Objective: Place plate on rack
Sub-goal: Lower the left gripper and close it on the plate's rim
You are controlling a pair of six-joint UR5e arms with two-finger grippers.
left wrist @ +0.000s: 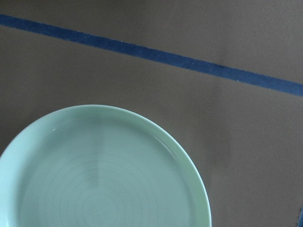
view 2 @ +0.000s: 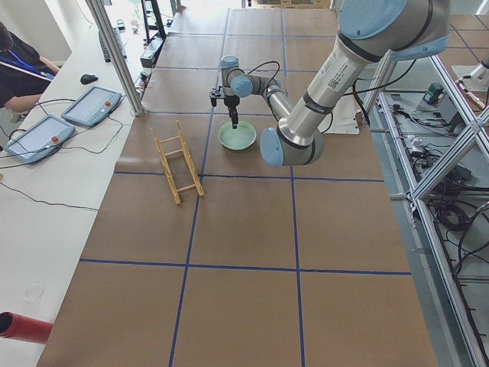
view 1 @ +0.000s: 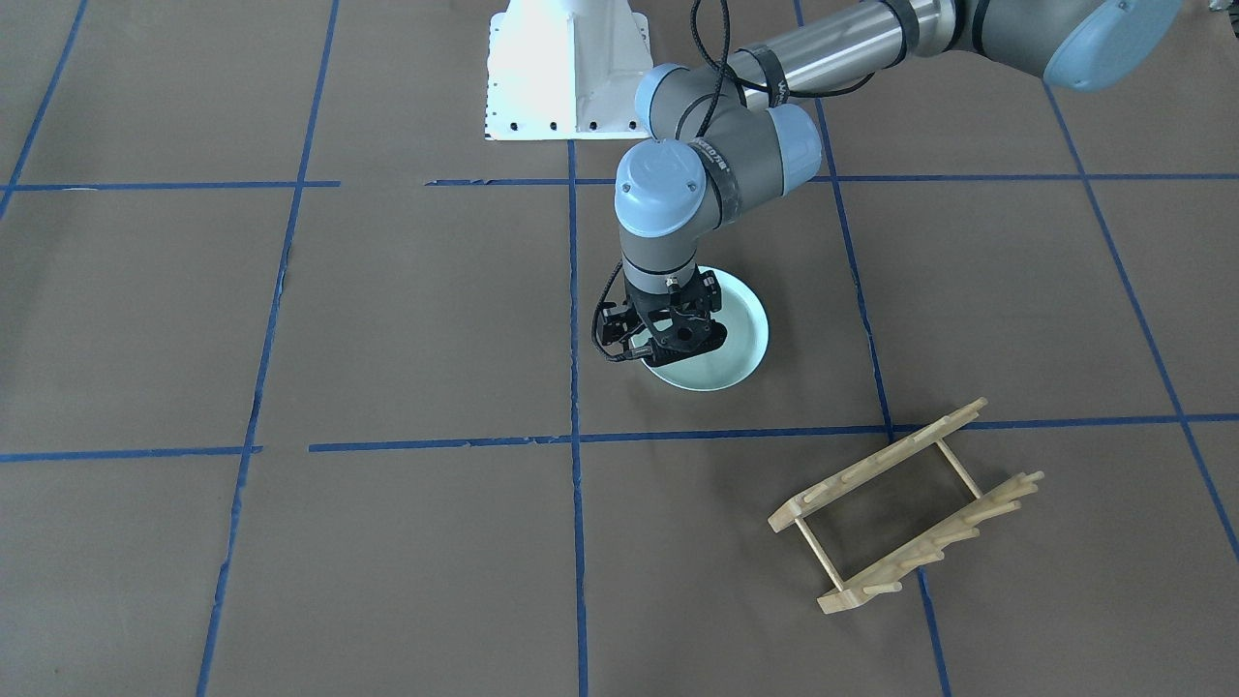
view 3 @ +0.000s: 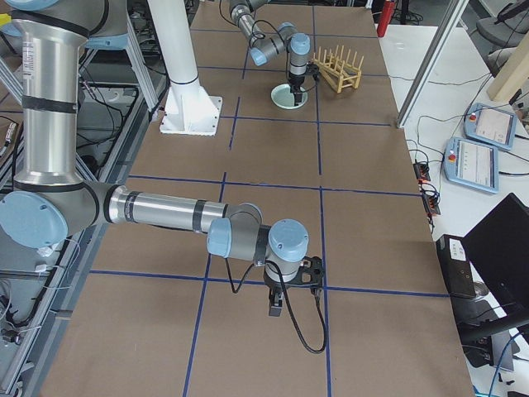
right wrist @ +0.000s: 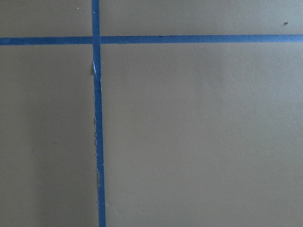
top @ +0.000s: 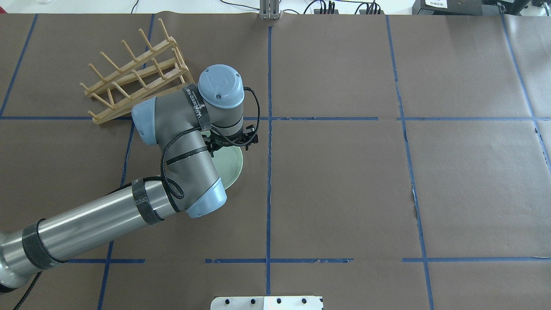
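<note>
The pale mint-green plate (view 1: 738, 334) lies flat on the brown table, right side up; it also shows in the overhead view (top: 232, 165) and fills the lower left of the left wrist view (left wrist: 94, 179). My left gripper (view 1: 678, 347) points straight down over the plate's edge; its jaws look open and hold nothing. The wooden rack (view 1: 905, 508) stands apart from the plate, on the far side of a blue tape line (top: 133, 75). My right gripper (view 3: 276, 308) shows only in the exterior right view, far from the plate, and its jaws are open.
Blue tape lines (view 1: 573, 387) divide the brown paper table into squares. The robot's white base plate (view 1: 566, 73) sits at the table's near edge. The right wrist view shows only bare paper and a tape crossing (right wrist: 96, 40). Operator tablets (view 2: 92, 105) lie beyond the table.
</note>
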